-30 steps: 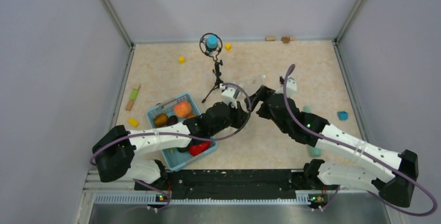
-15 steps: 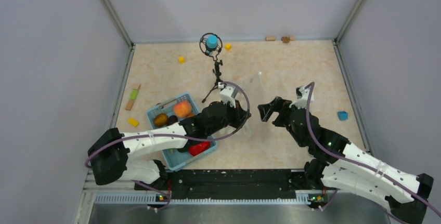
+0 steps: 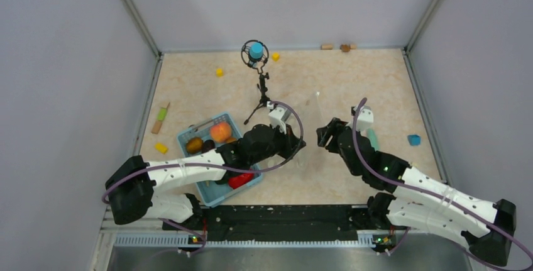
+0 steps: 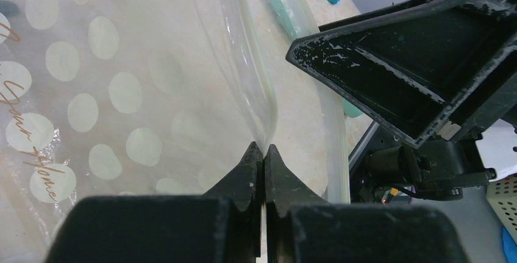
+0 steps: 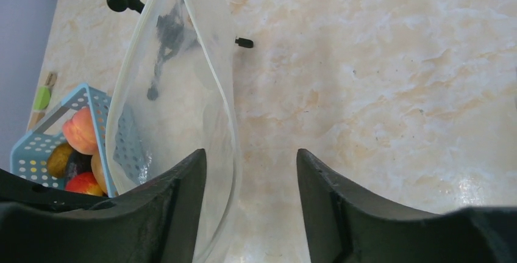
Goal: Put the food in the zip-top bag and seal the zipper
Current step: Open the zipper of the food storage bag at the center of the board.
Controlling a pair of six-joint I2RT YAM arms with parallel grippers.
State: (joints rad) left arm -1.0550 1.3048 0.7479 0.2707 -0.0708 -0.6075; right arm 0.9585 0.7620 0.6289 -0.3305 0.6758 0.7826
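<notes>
The clear polka-dot zip-top bag (image 3: pixel 309 134) hangs upright between the arms, its mouth open. My left gripper (image 3: pixel 297 148) is shut on the bag's rim, seen in the left wrist view (image 4: pixel 263 148), where the white dots (image 4: pixel 91 92) and the pale zipper (image 4: pixel 259 80) show. My right gripper (image 3: pixel 324 136) is open and empty just right of the bag; in its wrist view (image 5: pixel 250 162) the left finger overlaps the bag's rim (image 5: pixel 227 107). The food lies in the blue basket (image 3: pixel 188 134): an orange piece (image 3: pixel 220 132), a brown piece (image 3: pixel 194 144), a red pepper (image 3: pixel 241 180).
A microphone tripod (image 3: pixel 258 88) stands just behind the bag. Yellow cubes (image 3: pixel 219 71) and a green-and-orange stick (image 3: pixel 161 117) lie at the left. A teal piece (image 3: pixel 373 139) and a blue cube (image 3: pixel 413 139) lie at the right. Walls enclose the table.
My right gripper moved a little to the right and down, still close to the bag, and began to close. My left gripper kept hold of the bag.
</notes>
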